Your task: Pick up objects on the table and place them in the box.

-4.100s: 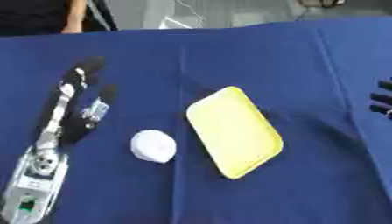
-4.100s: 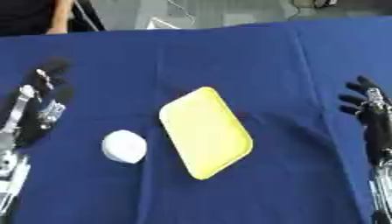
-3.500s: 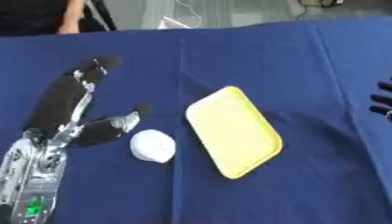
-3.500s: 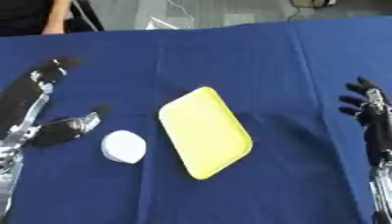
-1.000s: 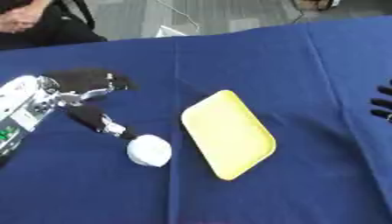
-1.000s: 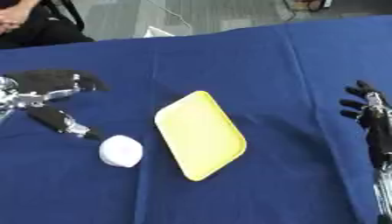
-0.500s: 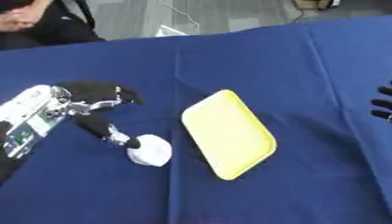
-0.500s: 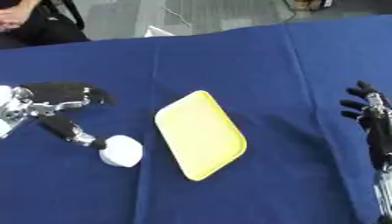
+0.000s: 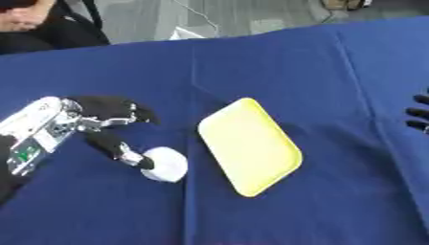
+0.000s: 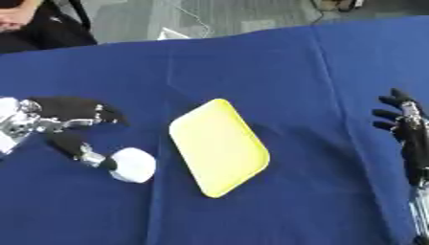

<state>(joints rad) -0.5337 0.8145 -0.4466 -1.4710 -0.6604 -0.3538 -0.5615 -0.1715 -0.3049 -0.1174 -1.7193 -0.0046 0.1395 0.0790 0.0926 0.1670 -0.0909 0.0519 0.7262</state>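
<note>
Left hand (image 9: 92,122) reaches in from the left edge over the blue tablecloth (image 9: 276,62), fingers spread apart and nothing gripped; the thumb tip touches the left side of the white round object (image 9: 165,164), the other fingers extend above it, clear of it. Yellow tray (image 9: 248,145) lies flat just right of the white object, tilted diagonally. Right hand (image 10: 404,128) rests at the right edge, fingers straight, pointing left, well apart from the tray.
</note>
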